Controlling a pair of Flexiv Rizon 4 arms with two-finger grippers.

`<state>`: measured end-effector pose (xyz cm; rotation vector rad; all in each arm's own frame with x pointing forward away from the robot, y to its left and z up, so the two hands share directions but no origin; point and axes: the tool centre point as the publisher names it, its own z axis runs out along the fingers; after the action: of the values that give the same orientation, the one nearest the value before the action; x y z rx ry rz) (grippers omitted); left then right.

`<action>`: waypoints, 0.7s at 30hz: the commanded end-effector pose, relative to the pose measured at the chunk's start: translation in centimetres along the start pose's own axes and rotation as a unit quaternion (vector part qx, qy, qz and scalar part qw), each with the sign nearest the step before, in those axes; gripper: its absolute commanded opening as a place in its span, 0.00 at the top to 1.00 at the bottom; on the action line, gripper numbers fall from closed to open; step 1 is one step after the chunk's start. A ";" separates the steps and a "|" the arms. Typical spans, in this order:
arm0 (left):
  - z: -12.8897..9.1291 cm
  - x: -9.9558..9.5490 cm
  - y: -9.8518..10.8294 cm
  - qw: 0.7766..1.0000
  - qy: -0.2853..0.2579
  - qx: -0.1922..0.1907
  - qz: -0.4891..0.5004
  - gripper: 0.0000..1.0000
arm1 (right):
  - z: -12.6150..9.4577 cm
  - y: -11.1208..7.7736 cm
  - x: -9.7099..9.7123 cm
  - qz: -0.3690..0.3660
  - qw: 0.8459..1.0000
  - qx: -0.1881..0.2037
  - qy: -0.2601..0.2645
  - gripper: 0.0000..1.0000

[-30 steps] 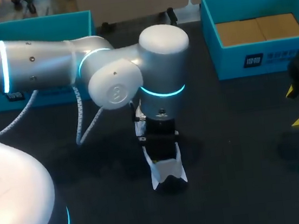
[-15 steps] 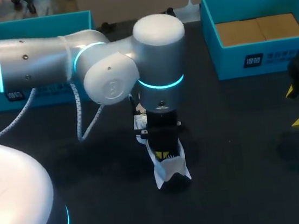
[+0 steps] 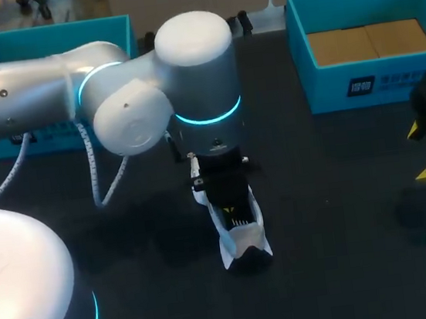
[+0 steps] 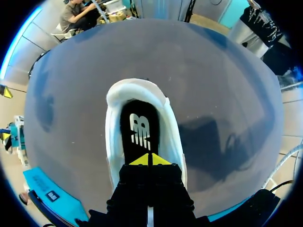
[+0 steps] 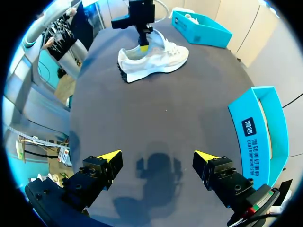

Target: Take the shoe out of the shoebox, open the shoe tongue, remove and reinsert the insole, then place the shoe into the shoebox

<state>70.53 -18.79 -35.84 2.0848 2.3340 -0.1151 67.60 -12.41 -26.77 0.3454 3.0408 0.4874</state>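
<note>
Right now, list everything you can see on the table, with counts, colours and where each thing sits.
white low-top sneaker: one, white, mid-table, outside both boxes
flat black insole: one, black, inside the sneaker
left open teal box: one, teal, far left
right open teal box: one, teal, brown floor, far right
dark table: one, near black
left arm: one, silver, over the sneaker
left hand: one, yellow tips together, at the insole's heel end
right hand: one, yellow tips apart, above bare table

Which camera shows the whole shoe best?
The right wrist view: the shoe shows in full side profile. The left wrist view looks down into its opening; in the head view the left arm hides most.
</note>
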 end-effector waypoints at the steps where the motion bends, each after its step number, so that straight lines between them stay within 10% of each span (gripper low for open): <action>1: 1.0 -0.6 -0.3 1.000 0.008 -0.004 -0.006 1.00 | 0.1 0.0 0.1 0.000 1.000 0.002 -0.001 0.00; 4: 1.2 -0.7 -0.3 1.000 0.010 -0.007 -0.009 1.00 | 0.1 0.0 0.1 0.000 1.000 0.002 -0.001 0.00; 6: 1.3 -0.6 -0.2 1.000 0.009 -0.013 -0.010 0.68 | 0.1 0.0 0.1 0.000 1.000 0.002 -0.001 0.00; 10: 1.5 -0.5 0.3 1.000 0.013 -0.016 -0.016 0.53 | 0.1 0.0 0.1 0.000 1.000 0.002 -0.001 0.00; 14: 1.4 -0.4 0.6 0.999 0.024 -0.009 -0.022 0.00 | 0.1 0.0 0.1 0.000 1.000 0.002 -0.001 0.00; 21: 1.1 0.4 0.7 0.999 0.027 0.003 -0.041 0.00 | 0.1 0.0 0.1 0.000 1.000 0.002 -0.001 0.00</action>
<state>70.94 -18.78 -37.08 2.0214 2.4581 -0.0597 67.60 -12.40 -26.77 0.3452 3.0408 0.4874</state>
